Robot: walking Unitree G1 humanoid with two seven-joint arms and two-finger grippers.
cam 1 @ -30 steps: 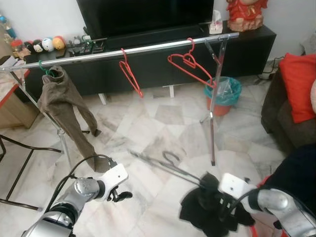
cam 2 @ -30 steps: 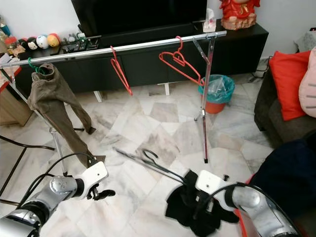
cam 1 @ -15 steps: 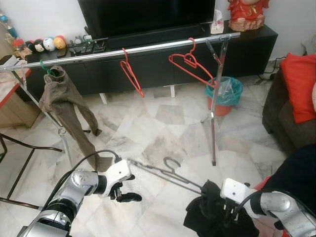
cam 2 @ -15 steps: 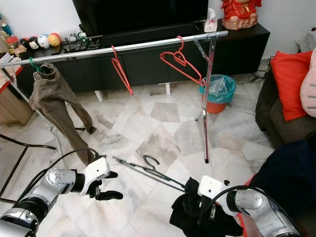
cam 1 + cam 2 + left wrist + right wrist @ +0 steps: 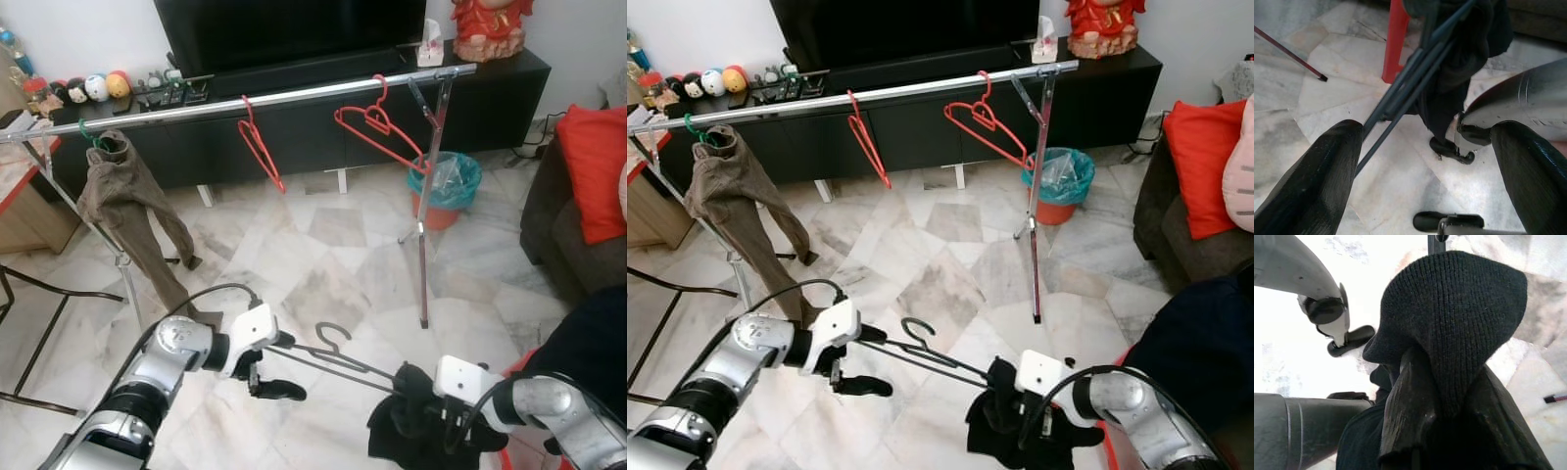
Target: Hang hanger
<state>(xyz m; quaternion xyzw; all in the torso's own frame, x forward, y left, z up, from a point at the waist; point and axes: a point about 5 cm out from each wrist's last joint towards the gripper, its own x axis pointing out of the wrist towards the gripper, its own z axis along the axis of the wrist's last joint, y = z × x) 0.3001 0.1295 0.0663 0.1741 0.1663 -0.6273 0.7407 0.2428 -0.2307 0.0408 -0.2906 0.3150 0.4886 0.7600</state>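
Observation:
A dark grey wire hanger (image 5: 338, 360) is held low over the marble floor with a black knit garment (image 5: 416, 426) draped on its right end. My right gripper (image 5: 446, 423) is shut on that end through the cloth; the right wrist view shows the garment (image 5: 1459, 323) bunched over its fingers. My left gripper (image 5: 276, 365) is open, with one finger above and one below the hanger's left end, just left of the hook (image 5: 333, 333). In the left wrist view the hanger wires (image 5: 1405, 93) run between the two fingers (image 5: 1308, 186). The silver clothes rail (image 5: 294, 95) stands beyond.
On the rail hang two red hangers (image 5: 260, 142) (image 5: 377, 127) and brown trousers (image 5: 122, 206) on a green hanger. A teal-lined bin (image 5: 443, 191) stands by the rail's right leg. A dark sofa with a red cushion (image 5: 598, 166) is on the right, and a black chair frame (image 5: 39, 323) on the left.
My left gripper has moved right and up to the hanger's left end, and its fingers now straddle the wires. The hanger and the right gripper have hardly shifted.

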